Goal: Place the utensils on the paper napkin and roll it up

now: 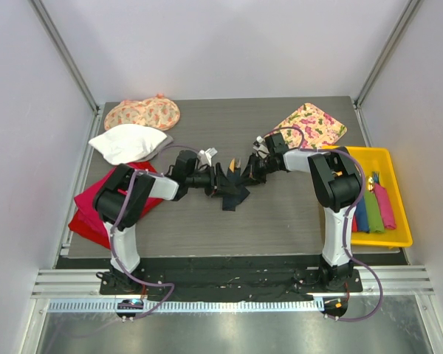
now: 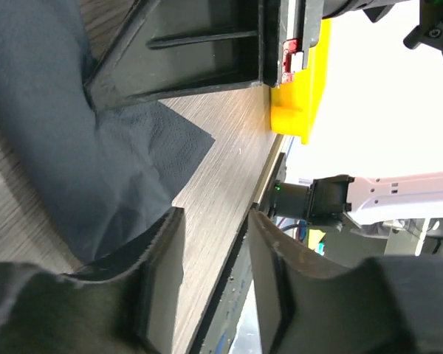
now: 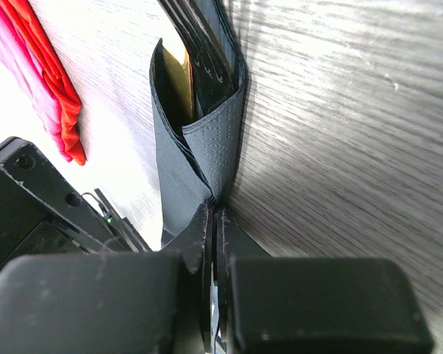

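Grey wood-grain table (image 1: 295, 214), mid-roll: left of the yellow tray (image 1: 387, 152), right gripper (image 3: 213, 221) pinches the paper napkin (image 3: 207, 147) wrapped round the utensils (image 3: 179, 74); left gripper (image 2: 215, 221), jaws apart, likely must take the loose edge next.

Arms reach inward (wrists close); left end effector (image 2: 214, 247) parted, right end effector (image 3: 213, 221) pinching the paper napkin (image 3: 210, 158).
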Motion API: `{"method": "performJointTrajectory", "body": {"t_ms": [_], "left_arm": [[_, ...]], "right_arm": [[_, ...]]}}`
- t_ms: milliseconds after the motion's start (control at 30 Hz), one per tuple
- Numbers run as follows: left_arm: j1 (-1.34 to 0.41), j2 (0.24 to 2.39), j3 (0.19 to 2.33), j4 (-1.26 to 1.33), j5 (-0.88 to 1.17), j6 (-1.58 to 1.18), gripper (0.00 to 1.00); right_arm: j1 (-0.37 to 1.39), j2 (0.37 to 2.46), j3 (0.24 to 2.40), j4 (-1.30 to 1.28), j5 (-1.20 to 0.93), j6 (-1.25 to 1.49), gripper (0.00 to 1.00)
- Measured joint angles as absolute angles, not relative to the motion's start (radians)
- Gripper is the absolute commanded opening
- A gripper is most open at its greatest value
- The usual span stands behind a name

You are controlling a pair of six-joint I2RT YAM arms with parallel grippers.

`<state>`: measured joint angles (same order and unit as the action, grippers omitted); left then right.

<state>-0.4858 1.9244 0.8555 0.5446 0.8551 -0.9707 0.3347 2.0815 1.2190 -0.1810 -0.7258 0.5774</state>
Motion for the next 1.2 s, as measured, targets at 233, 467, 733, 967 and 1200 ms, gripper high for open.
{"method": "performJointTrajectory", "body": {"t_ms": [233, 467, 733, 967, 1200], "left_arm": [[-0.482, 1.919, 0.845, 0.490, 0.828, -0.975, 0.22], [-0.483, 1.985, 0.869, 0.375, 0.824, -0.894, 0.14], [-0.476, 2.028, 0.899, 0.367, 0.870, -0.871, 0.08], [-0.475, 2.047, 0.922, 0.346, 0.891, -0.878, 0.06], [-0.475, 2.049, 0.930, 0.328, 0.891, -0.878, 0.05]], "right_arm": [[0.335, 2.082, 1.219, -0.181, -0.726, 0.577, 0.01], [0.335, 2.082, 1.219, -0.184, -0.728, 0.577, 0.01], [0.335, 2.087, 1.230, -0.199, -0.731, 0.574, 0.23], [0.325, 2.085, 1.296, -0.282, -0.743, 0.527, 0.52], [0.305, 2.040, 1.316, -0.405, -0.699, 0.451, 0.65]]}}
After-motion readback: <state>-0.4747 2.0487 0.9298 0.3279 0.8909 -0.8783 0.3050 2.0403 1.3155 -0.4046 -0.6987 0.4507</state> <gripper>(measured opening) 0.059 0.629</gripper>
